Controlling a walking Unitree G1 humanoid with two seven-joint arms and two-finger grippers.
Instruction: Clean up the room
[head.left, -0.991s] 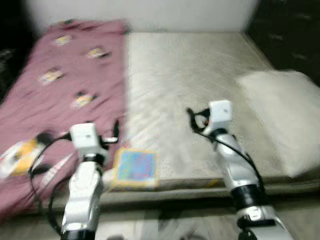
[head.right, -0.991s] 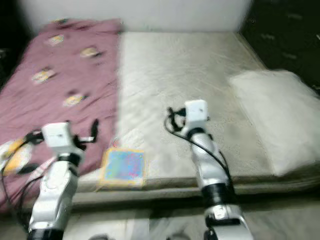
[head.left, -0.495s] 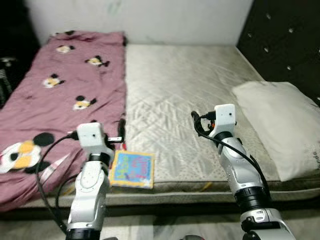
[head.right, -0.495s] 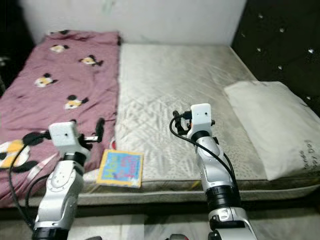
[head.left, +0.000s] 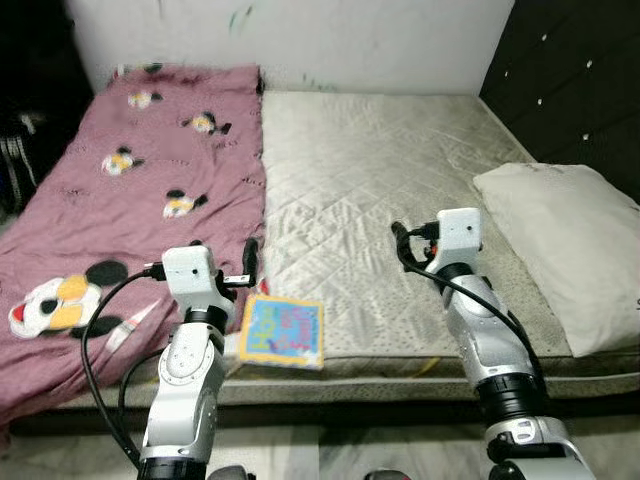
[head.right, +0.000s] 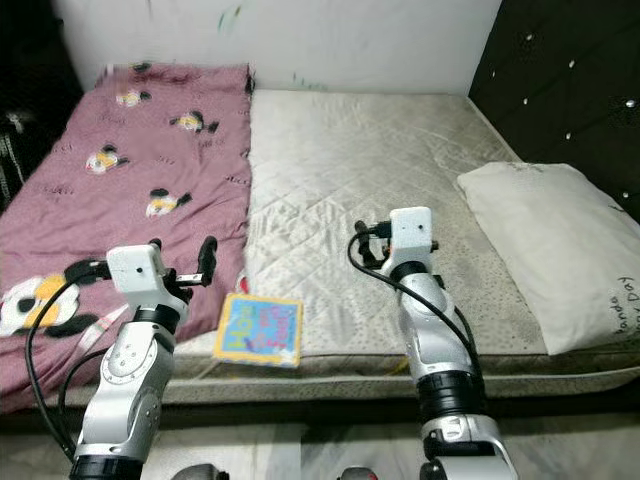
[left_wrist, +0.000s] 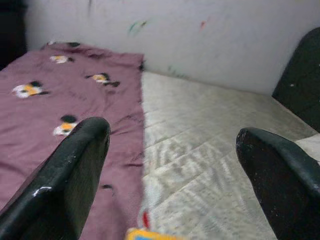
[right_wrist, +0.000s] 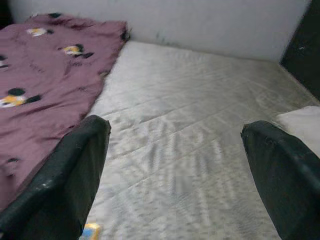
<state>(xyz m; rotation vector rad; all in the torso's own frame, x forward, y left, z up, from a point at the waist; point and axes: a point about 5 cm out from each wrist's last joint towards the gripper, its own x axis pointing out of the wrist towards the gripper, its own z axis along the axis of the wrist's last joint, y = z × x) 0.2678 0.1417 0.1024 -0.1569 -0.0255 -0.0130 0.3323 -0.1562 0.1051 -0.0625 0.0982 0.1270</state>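
While both the left end effector (left_wrist: 170, 170) and right end effector (right_wrist: 175, 175) hang wide apart holding nothing, the colorful book (head.left: 283, 332) and crumpled pink blanket (head.left: 130, 190) wait untidied on the bed (head.left: 380, 180)

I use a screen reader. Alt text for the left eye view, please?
A bare grey mattress with a maroon cartoon blanket on its left, a colourful book at the near edge and a white pillow at right; both robot arms are raised before it.

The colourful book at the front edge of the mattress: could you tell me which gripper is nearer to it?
Left. The left gripper hovers open just above and beside the colourful book, while the right gripper, also open, is over the bare mattress farther to the book's right.
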